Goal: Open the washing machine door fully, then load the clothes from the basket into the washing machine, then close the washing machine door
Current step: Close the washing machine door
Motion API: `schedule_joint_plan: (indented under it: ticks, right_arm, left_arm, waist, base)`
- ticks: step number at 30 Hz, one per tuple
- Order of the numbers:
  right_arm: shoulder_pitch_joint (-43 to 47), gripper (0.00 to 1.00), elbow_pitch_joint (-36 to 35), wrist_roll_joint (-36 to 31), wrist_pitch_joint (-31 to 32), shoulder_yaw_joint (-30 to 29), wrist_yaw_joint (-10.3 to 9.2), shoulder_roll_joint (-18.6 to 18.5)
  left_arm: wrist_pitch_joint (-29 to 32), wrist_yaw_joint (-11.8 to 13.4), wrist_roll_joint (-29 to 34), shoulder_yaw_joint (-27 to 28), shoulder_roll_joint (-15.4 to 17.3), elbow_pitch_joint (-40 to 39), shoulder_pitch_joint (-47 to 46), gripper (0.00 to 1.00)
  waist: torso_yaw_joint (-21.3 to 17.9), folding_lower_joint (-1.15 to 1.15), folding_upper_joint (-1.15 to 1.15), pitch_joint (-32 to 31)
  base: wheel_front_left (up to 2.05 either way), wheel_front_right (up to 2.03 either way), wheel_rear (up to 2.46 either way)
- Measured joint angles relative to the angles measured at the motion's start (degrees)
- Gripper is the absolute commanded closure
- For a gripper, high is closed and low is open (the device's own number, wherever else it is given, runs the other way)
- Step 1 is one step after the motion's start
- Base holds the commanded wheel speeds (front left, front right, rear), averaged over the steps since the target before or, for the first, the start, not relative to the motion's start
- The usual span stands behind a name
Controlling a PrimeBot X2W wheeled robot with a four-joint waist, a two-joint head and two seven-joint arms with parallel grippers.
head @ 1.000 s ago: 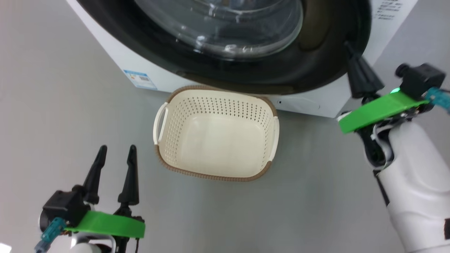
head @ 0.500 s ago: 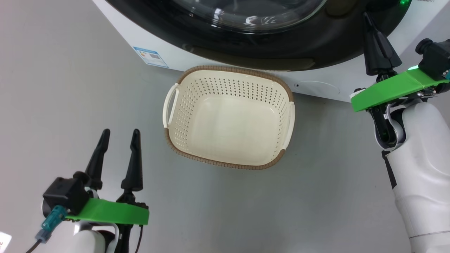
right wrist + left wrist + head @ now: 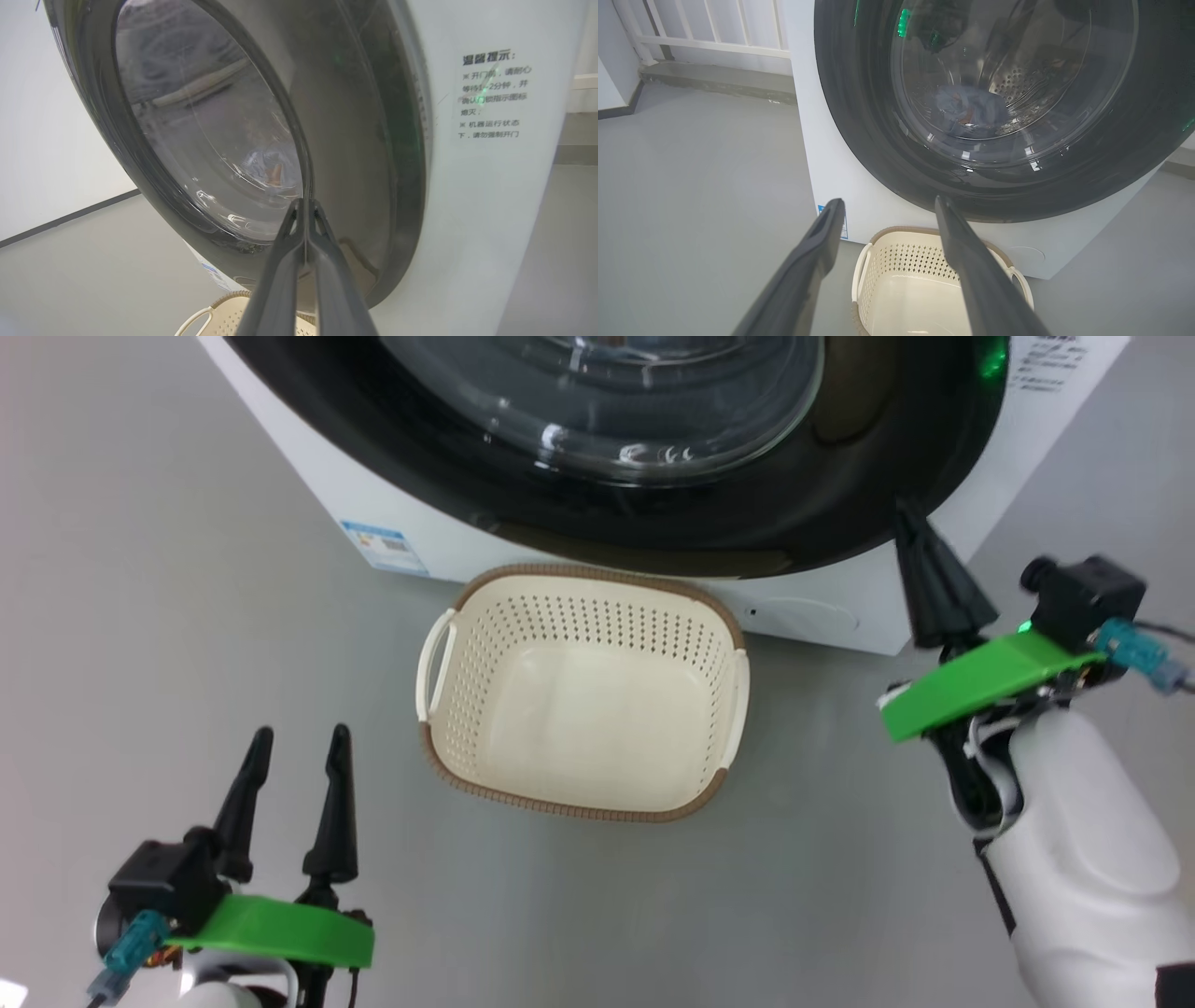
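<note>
The washing machine (image 3: 308, 476) stands at the top of the head view, and its glossy black door (image 3: 747, 513) lies flush against its front. Through the glass the clothes (image 3: 966, 109) lie as a blue bundle in the steel drum, also seen as clothes (image 3: 268, 163) in the right wrist view. The cream basket (image 3: 597, 572) stands on the floor before the door with nothing in it. My right gripper (image 3: 906, 513) is shut, its tip at the door's lower right rim; the right gripper (image 3: 304, 201) holds nothing. At the lower left my left gripper (image 3: 302, 733) stands open, apart from the basket.
Grey floor lies around the basket on three sides. A small blue label (image 3: 385, 546) marks the machine's lower left front, and a white notice (image 3: 493, 93) its right front. A white railing (image 3: 714, 28) and a step run behind the machine on the left.
The head view swung and came back. The right gripper, still shut, has slid a little lower along the door's right rim. The left gripper stays open in place.
</note>
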Motion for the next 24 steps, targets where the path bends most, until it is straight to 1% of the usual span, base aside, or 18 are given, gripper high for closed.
schedule_joint_plan:
  ticks: [1, 11, 19, 24]
  right_arm:
    - [1.99, 0.0, -0.16, 0.22, 0.0, 0.37, 0.0, 0.3]
    - [12.13, 0.0, -0.9, 0.22, 0.0, 0.7, 0.0, 1.66]
    - [19.88, 0.0, -2.32, 0.22, 0.0, 0.45, 0.0, 1.78]
    - [23.42, 0.0, -3.11, 0.22, 0.01, -1.35, 0.0, 1.67]
  left_arm:
    - [0.0, 0.0, 0.0, 0.27, 0.4, 0.49, 0.9, 0.0]
    - [0.0, 0.0, 0.4, 1.57, 2.24, 2.99, 5.02, 0.0]
    - [0.0, 0.0, 0.38, 3.05, 3.65, 3.57, 8.51, 0.0]
    - [0.0, 0.0, 0.38, 3.56, 4.02, 3.61, 10.26, 0.0]
  waist:
    - [-0.44, 0.0, 0.0, -1.08]
    - [-3.88, 0.0, 0.0, -6.54]
    - [-8.14, 0.0, 0.0, -10.41]
    - [-10.88, 0.0, 0.0, -12.4]
  base:
    - [0.0, 0.0, 0.0]
    - [0.0, 0.0, 0.0]
    - [0.0, 0.0, 0.0]
    - [0.0, 0.0, 0.0]
